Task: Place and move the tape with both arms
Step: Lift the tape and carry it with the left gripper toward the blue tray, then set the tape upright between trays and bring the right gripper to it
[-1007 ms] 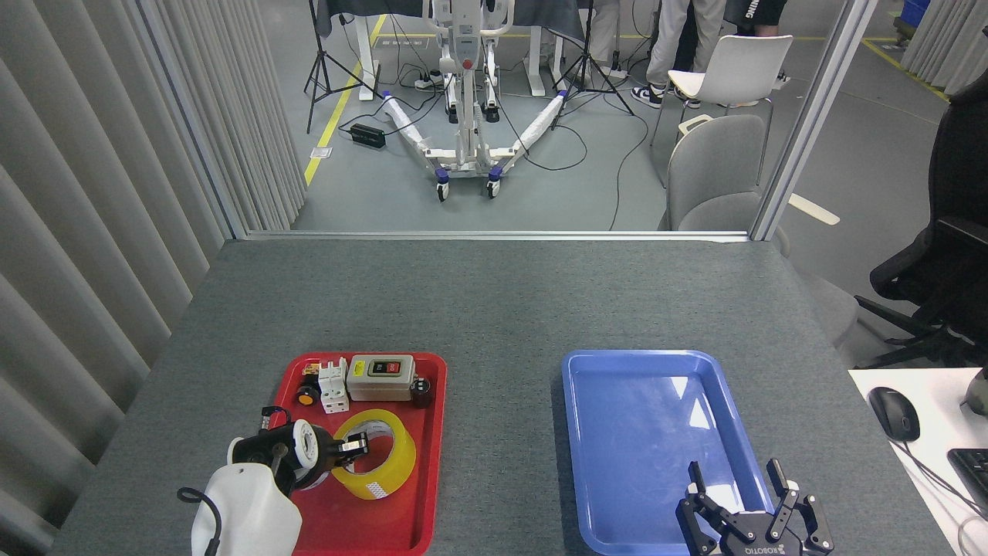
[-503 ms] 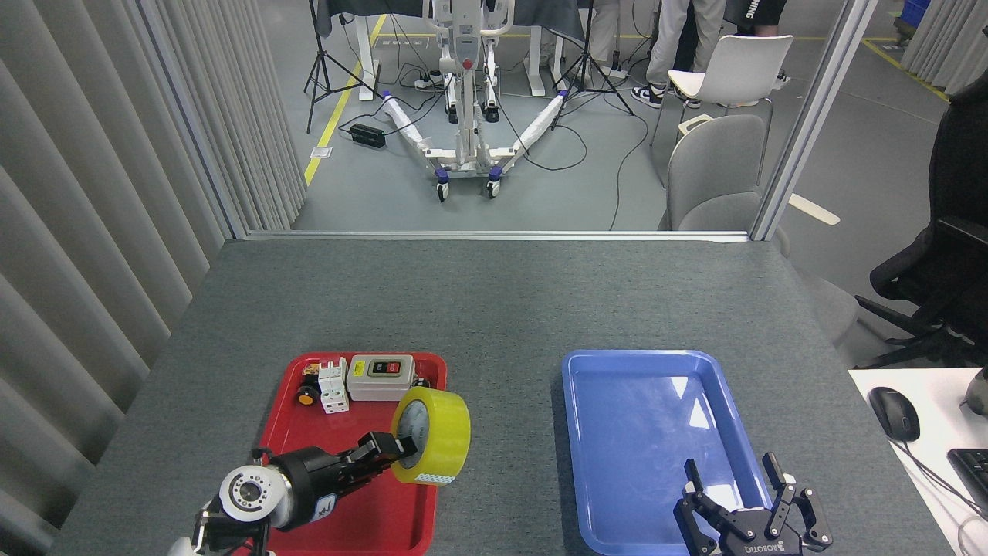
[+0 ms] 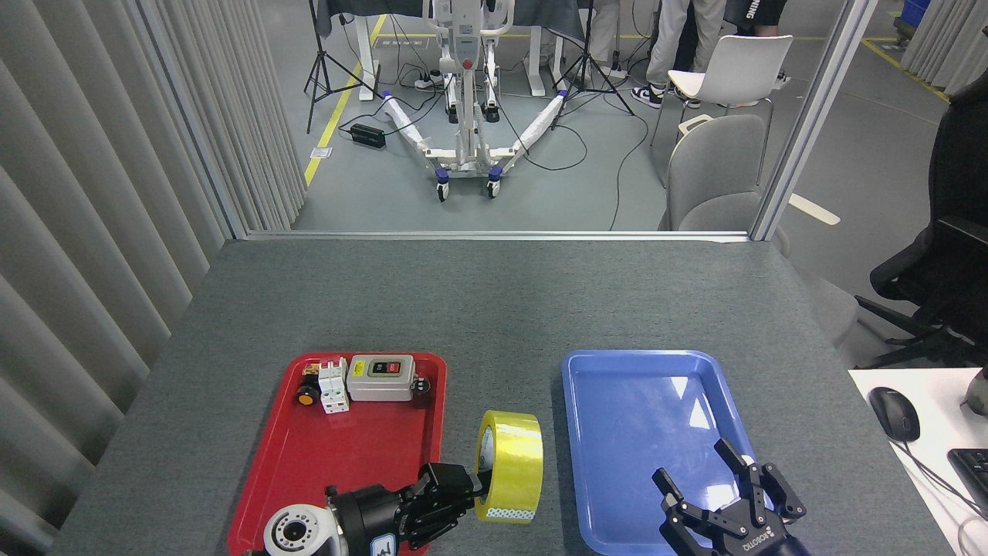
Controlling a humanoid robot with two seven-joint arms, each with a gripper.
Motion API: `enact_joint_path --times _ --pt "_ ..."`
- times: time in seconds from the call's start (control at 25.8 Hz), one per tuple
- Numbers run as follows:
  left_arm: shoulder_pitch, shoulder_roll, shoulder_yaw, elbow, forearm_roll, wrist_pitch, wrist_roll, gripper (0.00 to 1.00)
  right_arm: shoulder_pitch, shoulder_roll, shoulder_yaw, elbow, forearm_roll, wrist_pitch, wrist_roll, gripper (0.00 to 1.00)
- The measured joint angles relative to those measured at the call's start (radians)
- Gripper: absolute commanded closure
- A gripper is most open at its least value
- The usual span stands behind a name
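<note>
Carrying the tape (image 3: pixel 511 466) is the step you're in: your left gripper (image 3: pixel 471 486) has its fingers pinched on the near rim of the roll, which stands on edge with its core facing left. Take the blue tray (image 3: pixel 610 371) as your landmark: the tape sits just left of the tray's near left corner, over the grey table (image 3: pixel 494 301) in the gap between it and the red tray (image 3: pixel 363 455). I can't tell whether it's touching the table or held a little above it. Your left arm lies low, reaching rightward toward the blue tray from the bottom edge. Your right gripper (image 3: pixel 725 494) hovers over the blue tray's near end, fingers spread wide and empty. As I judge it, next you need to hold the roll up to the right gripper, have the right take it, and then release
</note>
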Motion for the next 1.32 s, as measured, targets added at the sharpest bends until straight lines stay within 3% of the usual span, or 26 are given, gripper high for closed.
enact_joint_path --times 0.23,0.39,0.54,0.81,1.08,1.32 --pt "0.034 0.003 -0.016 -0.017 0.150 0.017 -0.002 1.00 0.000 0.098 -0.174 -0.005 -0.243 -0.324 0.353 0.00" --pt "0.047 0.004 -0.030 -0.022 0.243 -0.008 -0.037 1.00 -0.008 0.172 -0.218 -0.002 -0.397 -0.404 0.651 0.00" --pt "0.065 0.005 -0.059 -0.021 0.307 -0.105 -0.100 1.00 -0.046 0.230 -0.227 -0.001 -0.472 -0.421 0.827 0.00" --pt "0.081 0.005 -0.101 0.000 0.332 -0.171 -0.126 1.00 -0.096 0.253 -0.218 -0.013 -0.510 -0.425 0.889 0.00" --pt "0.082 0.004 -0.098 0.040 0.331 -0.182 -0.120 1.00 -0.072 0.130 -0.217 -0.015 -0.686 -0.426 0.894 0.01" --pt "0.075 0.004 -0.093 0.049 0.330 -0.184 -0.119 1.00 -0.069 0.113 -0.167 -0.034 -0.719 -0.426 0.887 0.01"
